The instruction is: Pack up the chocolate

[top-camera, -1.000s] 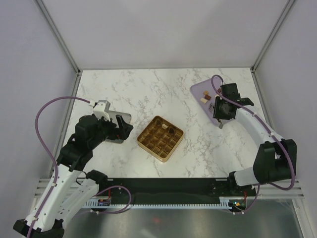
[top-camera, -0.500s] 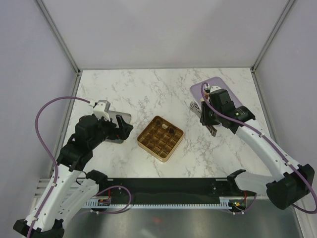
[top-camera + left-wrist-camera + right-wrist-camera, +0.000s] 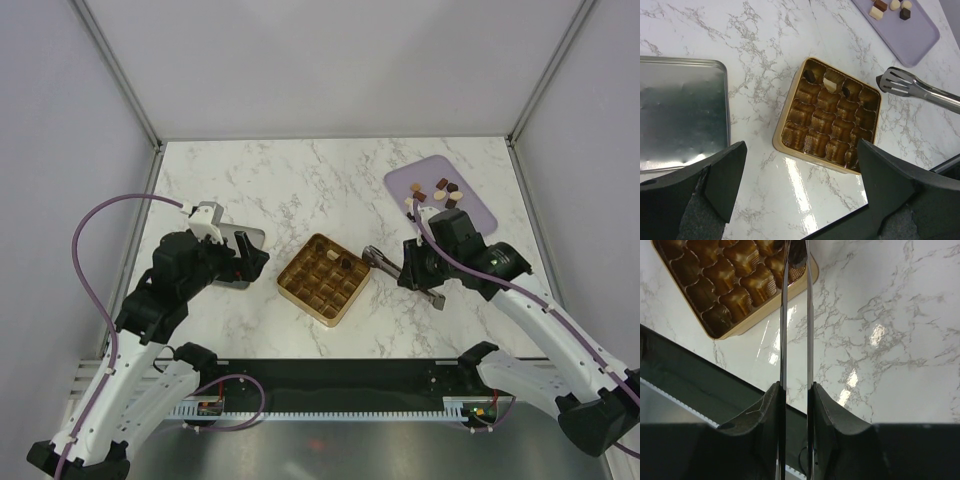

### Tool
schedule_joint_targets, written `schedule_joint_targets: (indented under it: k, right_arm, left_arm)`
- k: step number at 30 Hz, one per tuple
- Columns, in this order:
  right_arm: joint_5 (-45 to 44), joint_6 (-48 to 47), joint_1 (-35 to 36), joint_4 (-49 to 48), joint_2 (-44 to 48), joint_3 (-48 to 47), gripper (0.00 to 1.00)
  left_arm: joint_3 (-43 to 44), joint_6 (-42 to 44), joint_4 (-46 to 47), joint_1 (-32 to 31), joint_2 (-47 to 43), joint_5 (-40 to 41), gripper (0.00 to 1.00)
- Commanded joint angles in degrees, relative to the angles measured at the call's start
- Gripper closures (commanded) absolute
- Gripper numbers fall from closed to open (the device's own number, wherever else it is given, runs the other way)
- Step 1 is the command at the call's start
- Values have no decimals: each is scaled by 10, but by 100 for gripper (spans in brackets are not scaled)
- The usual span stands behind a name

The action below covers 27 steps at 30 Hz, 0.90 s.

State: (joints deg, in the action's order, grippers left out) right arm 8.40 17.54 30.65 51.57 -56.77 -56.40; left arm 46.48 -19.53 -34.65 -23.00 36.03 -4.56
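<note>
Left gripper (image 3: 246, 258): released, jaws spread wide, holding nothing; it hovers at the left over the right edge of the silver lid (image 3: 682, 115).
Right gripper (image 3: 796, 390): clenched on the handles of the tongs (image 3: 385, 262), pressing the two arms near together.
Tongs: tip points left, just beside the far-right edge of the gold tray (image 3: 310, 300). In the right wrist view something dark sits between the blades; cannot tell whether it is a piece.
Chocolate pieces, loose (image 3: 437, 190): a small cluster of dark, tan and cream ones on the purple tray (image 3: 470, 212), far right corner of the marble table (image 3: 300, 180).
Chocolate pieces, packed: three in the tray's far row: dark (image 3: 810, 76), cream (image 3: 830, 82), dark (image 3: 846, 91). The other cells show bare gold.
Gold tray: centre of the table, turned corner-on, between lid and tongs.
Silver lid: flat, just left of the gold tray, apart from it.
</note>
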Motion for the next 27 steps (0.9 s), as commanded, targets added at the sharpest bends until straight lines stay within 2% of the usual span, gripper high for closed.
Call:
schedule_joint_targets:
  k: [1,14,27]
  right_arm:
    - [44,-4,3,-14,23,5,68]
    - [50,1,5,-42,24,38,66]
    - [27,14,6,-47,13,8,55]
  left_arm:
    - [-2,21,1,-3,3,7,0]
    - [-3,20,0,-3,-3,11,0]
    - [-2,20,1,-3,-6,12,0]
